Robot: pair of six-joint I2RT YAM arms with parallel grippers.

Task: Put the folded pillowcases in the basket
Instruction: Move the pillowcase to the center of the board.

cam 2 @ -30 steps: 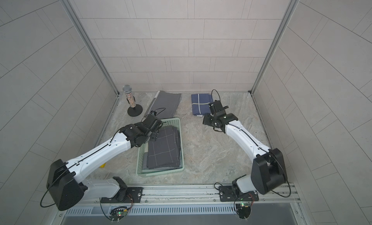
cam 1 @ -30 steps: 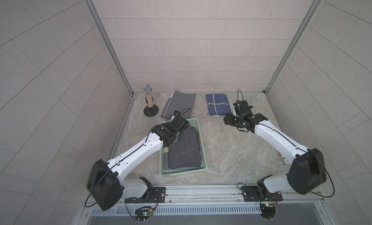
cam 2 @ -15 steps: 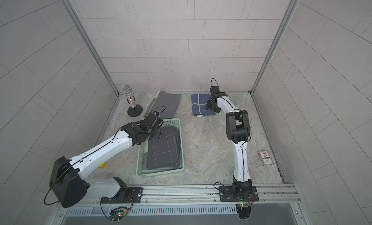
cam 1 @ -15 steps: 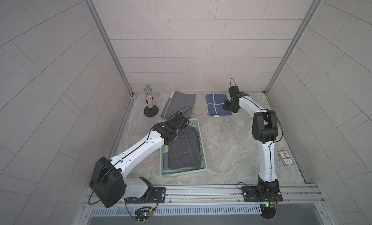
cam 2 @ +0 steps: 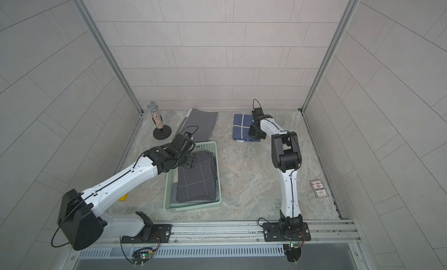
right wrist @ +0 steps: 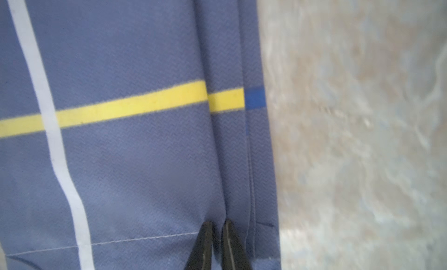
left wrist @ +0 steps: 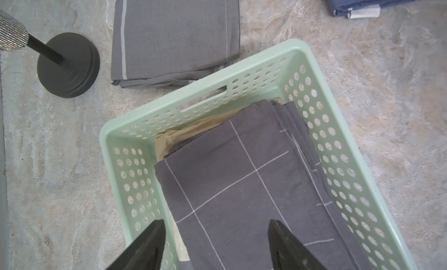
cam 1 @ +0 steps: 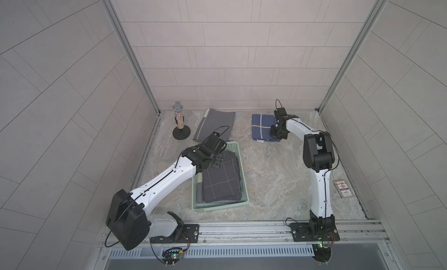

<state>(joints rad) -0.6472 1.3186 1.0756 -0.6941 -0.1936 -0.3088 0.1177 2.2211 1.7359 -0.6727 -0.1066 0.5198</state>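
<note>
Since a second ago the right gripper [right wrist: 217, 242] has swung back and closed — its fingers pinch an edge of the folded pillowcase [cam 1: 262, 127], which lies on the table [cam 1: 278, 174] well apart from the basket [cam 1: 244, 179]. The left gripper [left wrist: 215, 244] hovers over the basket, fingers apart. Grasping step — next, drag the pillowcase over the table toward the front.

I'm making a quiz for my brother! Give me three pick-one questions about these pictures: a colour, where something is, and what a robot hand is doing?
1. What colour is the basket? A) red B) yellow C) mint green
2. Where does the blue cloth lie? A) in the basket B) on the table C) hanging in the air
3. How is the left gripper? A) open above the basket B) shut on the blue cloth C) resting on the table
1 C, its holed walls are pale green; 2 B, it lies flat there; 3 A, its jaws stand apart over the basket.
</note>
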